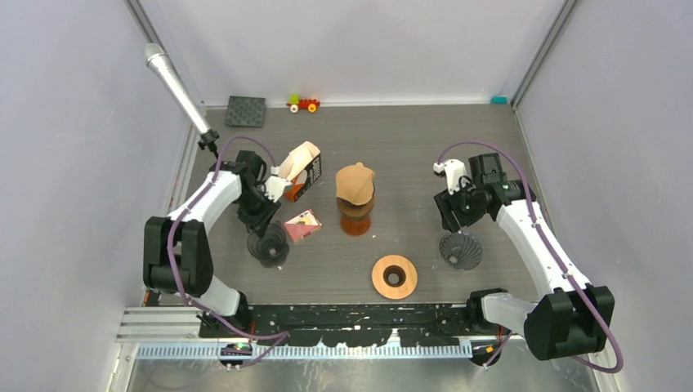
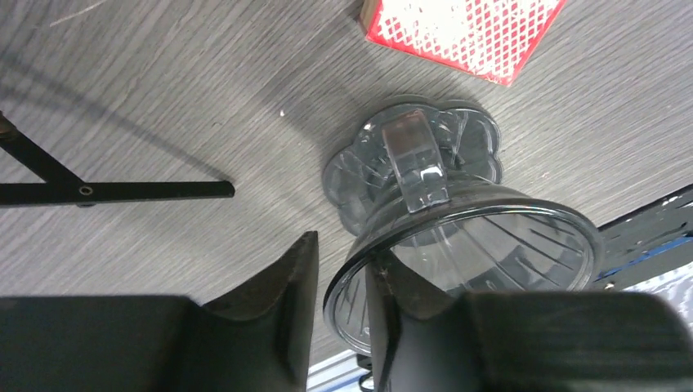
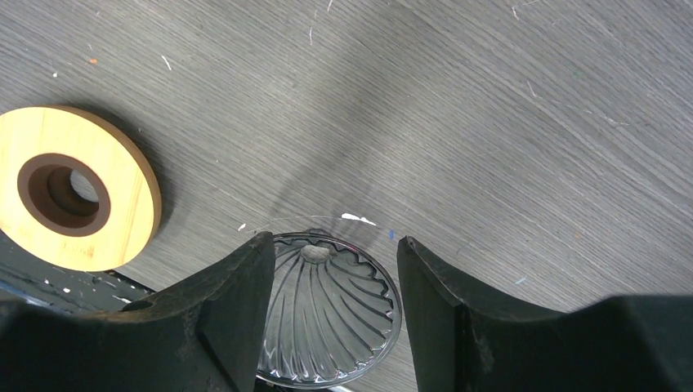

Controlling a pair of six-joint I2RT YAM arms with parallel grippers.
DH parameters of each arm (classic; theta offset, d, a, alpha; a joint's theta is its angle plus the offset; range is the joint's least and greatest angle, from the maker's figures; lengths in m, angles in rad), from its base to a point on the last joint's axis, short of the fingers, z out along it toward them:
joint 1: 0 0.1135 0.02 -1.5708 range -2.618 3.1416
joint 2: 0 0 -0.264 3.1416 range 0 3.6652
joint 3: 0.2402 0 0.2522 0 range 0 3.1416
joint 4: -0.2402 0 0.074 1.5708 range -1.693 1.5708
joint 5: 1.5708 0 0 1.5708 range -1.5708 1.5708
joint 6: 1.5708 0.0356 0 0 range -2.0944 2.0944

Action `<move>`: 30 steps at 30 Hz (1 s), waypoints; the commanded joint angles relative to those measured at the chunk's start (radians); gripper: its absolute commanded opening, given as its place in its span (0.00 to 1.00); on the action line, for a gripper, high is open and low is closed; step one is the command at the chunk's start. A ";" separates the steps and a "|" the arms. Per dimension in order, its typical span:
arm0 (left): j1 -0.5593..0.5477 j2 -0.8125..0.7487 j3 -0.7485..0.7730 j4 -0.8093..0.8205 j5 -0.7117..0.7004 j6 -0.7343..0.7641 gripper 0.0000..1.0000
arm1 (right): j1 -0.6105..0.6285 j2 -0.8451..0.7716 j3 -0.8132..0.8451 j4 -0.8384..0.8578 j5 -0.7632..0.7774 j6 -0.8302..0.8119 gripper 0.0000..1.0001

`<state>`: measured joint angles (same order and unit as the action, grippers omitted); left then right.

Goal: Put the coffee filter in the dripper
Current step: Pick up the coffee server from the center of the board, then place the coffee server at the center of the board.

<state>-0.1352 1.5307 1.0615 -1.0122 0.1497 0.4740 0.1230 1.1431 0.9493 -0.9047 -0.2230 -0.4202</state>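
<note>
A brown paper coffee filter (image 1: 355, 183) caps an amber stack at the table's middle. One clear dark dripper (image 1: 269, 245) stands front left. My left gripper (image 1: 261, 227) straddles that dripper's (image 2: 490, 237) rim. In the left wrist view my left gripper (image 2: 342, 249) has one finger inside the cone against the rim and the other just outside, with a thin gap showing. A second ribbed dripper (image 1: 461, 251) stands front right. My right gripper (image 1: 454, 222) hovers open over it. In the right wrist view this dripper (image 3: 327, 318) lies between the fingers of my right gripper (image 3: 335, 241), untouched.
A wooden ring (image 1: 395, 276) (image 3: 78, 200) lies near the front centre. A red patterned box (image 1: 302, 224) (image 2: 462, 33) lies beside the left dripper. A black box with a beige pack (image 1: 304, 173) stands behind it. A microphone (image 1: 176, 88), a black tile (image 1: 246, 111) and a toy car (image 1: 303, 104) sit at the back left.
</note>
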 commanded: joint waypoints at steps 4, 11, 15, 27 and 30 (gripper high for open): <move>0.004 -0.026 0.031 -0.045 0.082 0.008 0.05 | -0.003 -0.022 -0.004 0.024 -0.007 -0.006 0.61; 0.005 -0.098 0.105 -0.165 0.180 0.014 0.00 | -0.003 -0.030 0.001 0.025 -0.016 -0.005 0.60; 0.003 -0.114 0.153 -0.242 0.306 0.048 0.00 | -0.003 -0.046 -0.003 0.026 -0.045 -0.012 0.60; -0.151 -0.038 0.161 -0.177 0.462 0.038 0.00 | -0.003 -0.027 -0.007 0.025 -0.028 -0.019 0.60; -0.196 -0.014 0.160 -0.136 0.449 0.005 0.00 | -0.002 -0.025 -0.012 0.028 -0.016 -0.021 0.60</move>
<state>-0.2878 1.4929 1.2114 -1.2083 0.5571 0.5270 0.1230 1.1194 0.9432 -0.9047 -0.2474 -0.4274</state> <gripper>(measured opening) 0.051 0.604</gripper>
